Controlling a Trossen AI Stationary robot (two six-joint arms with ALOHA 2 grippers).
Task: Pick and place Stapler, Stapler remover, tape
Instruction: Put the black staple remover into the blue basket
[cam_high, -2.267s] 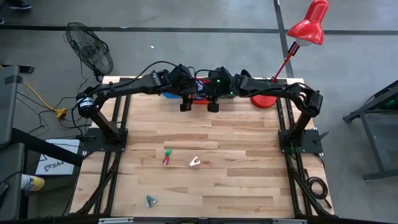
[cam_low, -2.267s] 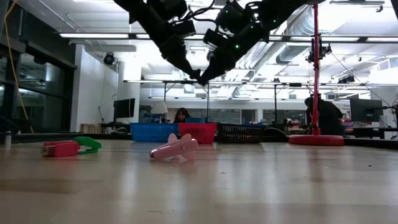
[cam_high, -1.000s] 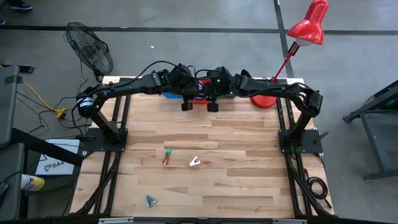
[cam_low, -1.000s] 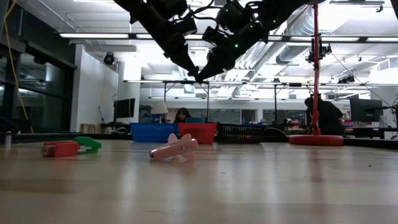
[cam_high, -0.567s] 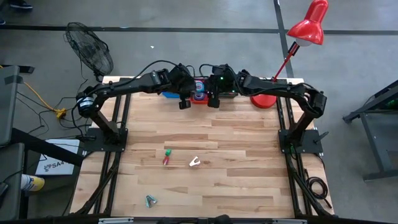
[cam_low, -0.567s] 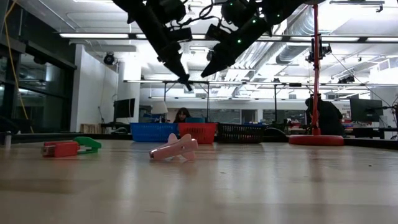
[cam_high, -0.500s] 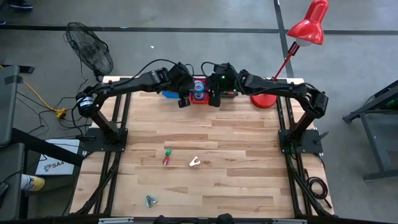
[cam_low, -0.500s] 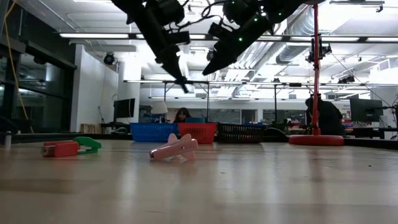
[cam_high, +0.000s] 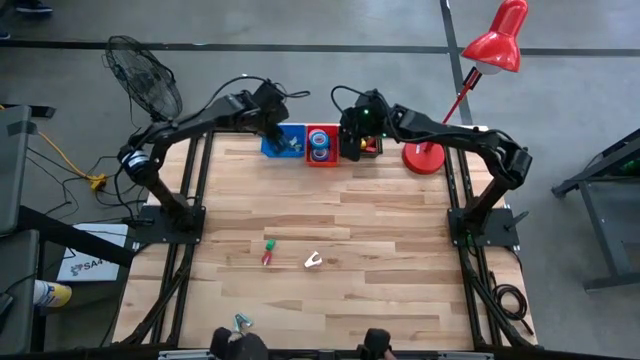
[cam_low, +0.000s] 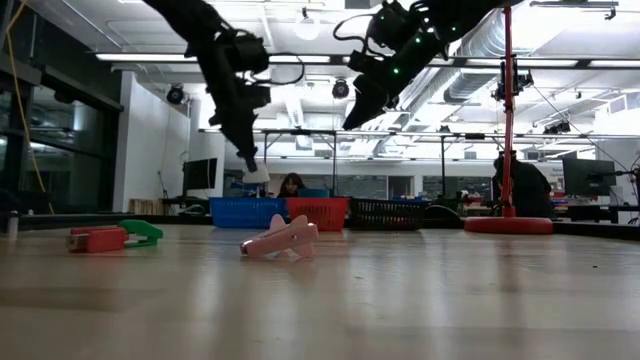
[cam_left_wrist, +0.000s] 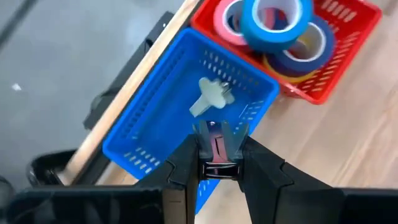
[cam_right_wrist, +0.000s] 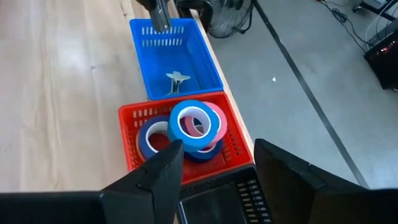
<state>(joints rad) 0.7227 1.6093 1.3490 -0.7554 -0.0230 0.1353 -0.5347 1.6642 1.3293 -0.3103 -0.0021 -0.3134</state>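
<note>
The red basket (cam_right_wrist: 132, 146) at the far edge holds several tape rolls, a light blue roll (cam_right_wrist: 191, 122) lying on top. In the blue basket (cam_left_wrist: 143, 124) beside it lies a pale staple remover (cam_left_wrist: 211, 96). My left gripper (cam_left_wrist: 214, 142) hangs over the blue basket, shut on a small dark staple remover (cam_left_wrist: 214, 149). My right gripper (cam_right_wrist: 217, 146) stands open above the black basket (cam_high: 364, 146), nothing between its fingers. On the table's middle lie a red and green piece (cam_high: 268, 252) and a pale staple remover (cam_high: 313, 261). My left gripper pinches the small staple remover between its two fingers, which come from above and point down. The remover's metal claws (cam_left_wrist: 212, 128) stick out past the fingertips. It hangs clear above the blue basket's floor.
A red desk lamp's base (cam_high: 423, 158) stands right of the black basket. Another small grey-green piece (cam_high: 241, 322) lies near the front edge. A fan (cam_high: 145, 80) stands off the table's far left corner. People show in the room beyond (cam_low: 292, 184).
Both grippers met over the red basket a second ago and have parted. My left gripper has swung toward the table's left and sunk over the blue basket. My right gripper has drawn back toward the right, over the black basket. The light blue roll now shows in the red basket.
</note>
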